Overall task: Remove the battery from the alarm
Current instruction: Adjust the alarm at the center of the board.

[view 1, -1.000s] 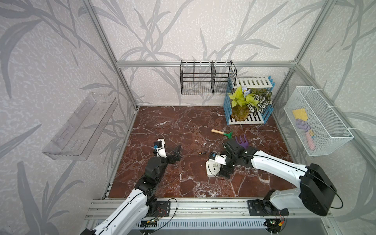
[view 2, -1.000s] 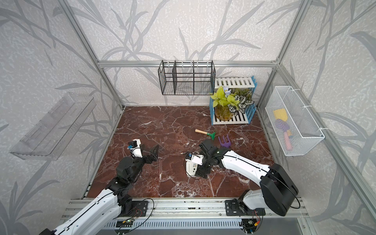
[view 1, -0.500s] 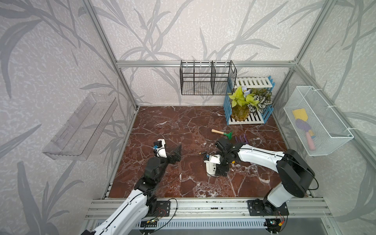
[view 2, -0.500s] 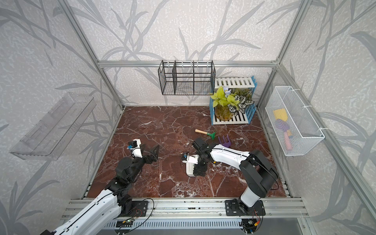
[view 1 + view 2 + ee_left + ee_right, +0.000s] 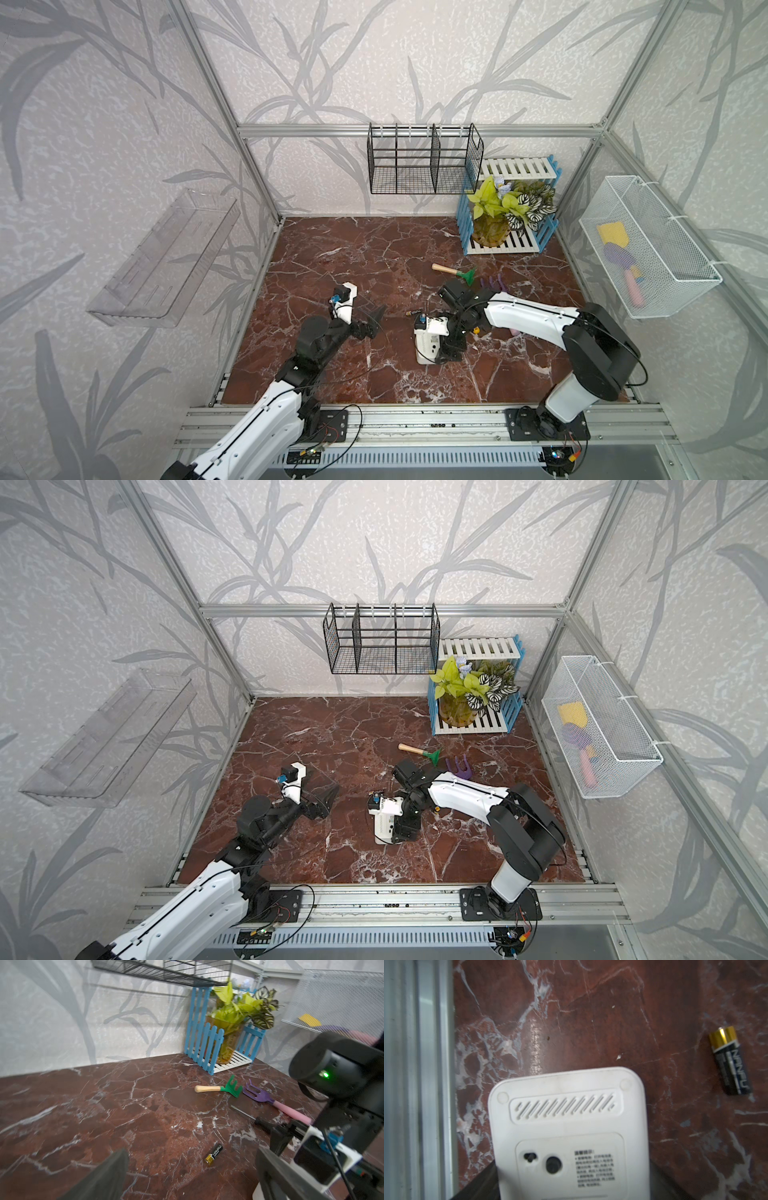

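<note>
Black battery (image 5: 730, 1064) alone on open marble (image 5: 591, 1022)

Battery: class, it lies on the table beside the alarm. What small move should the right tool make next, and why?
Probably close the right tool on the alarm: its fingers flank the casing's sides, though contact is unclear. The battery lies free on the table, apart from the alarm, so only the alarm seems to need handling.

Glossy marble tabletop (image 5: 591, 1022), matt plastic alarm (image 5: 566, 1122)
</note>
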Robot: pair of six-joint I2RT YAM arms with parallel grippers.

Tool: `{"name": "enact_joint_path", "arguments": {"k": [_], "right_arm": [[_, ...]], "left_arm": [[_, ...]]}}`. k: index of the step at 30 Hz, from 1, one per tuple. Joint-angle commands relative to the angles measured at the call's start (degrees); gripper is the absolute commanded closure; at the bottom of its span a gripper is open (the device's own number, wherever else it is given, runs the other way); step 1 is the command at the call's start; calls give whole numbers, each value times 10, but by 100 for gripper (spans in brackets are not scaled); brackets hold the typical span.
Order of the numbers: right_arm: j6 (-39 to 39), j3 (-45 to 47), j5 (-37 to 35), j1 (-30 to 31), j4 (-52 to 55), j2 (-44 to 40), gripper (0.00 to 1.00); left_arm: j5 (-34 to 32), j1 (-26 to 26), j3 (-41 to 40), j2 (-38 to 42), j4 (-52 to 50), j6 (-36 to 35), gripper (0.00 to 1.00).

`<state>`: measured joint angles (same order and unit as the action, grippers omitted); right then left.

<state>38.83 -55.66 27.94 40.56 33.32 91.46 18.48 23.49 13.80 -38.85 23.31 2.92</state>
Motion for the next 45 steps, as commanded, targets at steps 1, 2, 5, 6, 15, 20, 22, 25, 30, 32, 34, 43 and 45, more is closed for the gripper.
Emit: {"name": "enact_joint_path", "arguments": {"k": [1,2,5,6,15,20,22,25,30,32,34,43,45], "right_arm": [[-48,6,119,-30,20,-79,43],[-60,14,147,-40,22,-101,43],[-105,39,222,-70,19,-155,43],[-119,47,235,-79,16,-168,43],[-198,65,351,-97,-18,-215,42],[-203,64,382,-95,-25,-204,43],[-191,63,386,-92,-16,-201,43],[-179,62,394,-86,2,-197,42],[-164,61,399,-71,19,-183,41],[-162,58,403,-67,21,-177,41],[-160,56,406,-65,25,-174,41],[-159,53,415,-55,30,-160,39],[-161,54,410,-55,30,-161,36]], "left_arm": [[114,-2,46,-1,-40,-150,0],[134,-2,55,-1,-55,-183,0],[198,1,82,-3,-126,-303,0],[219,3,94,-5,-150,-341,0],[258,109,165,-95,-213,-472,0],[265,139,186,-141,-194,-482,0],[260,146,200,-152,-199,-497,0],[254,160,229,-167,-236,-544,0],[257,198,262,-180,-279,-580,3],[262,211,272,-191,-315,-592,8],[262,223,287,-202,-356,-621,15],[291,252,322,-228,-410,-633,52],[294,255,323,-228,-416,-630,59]]}}
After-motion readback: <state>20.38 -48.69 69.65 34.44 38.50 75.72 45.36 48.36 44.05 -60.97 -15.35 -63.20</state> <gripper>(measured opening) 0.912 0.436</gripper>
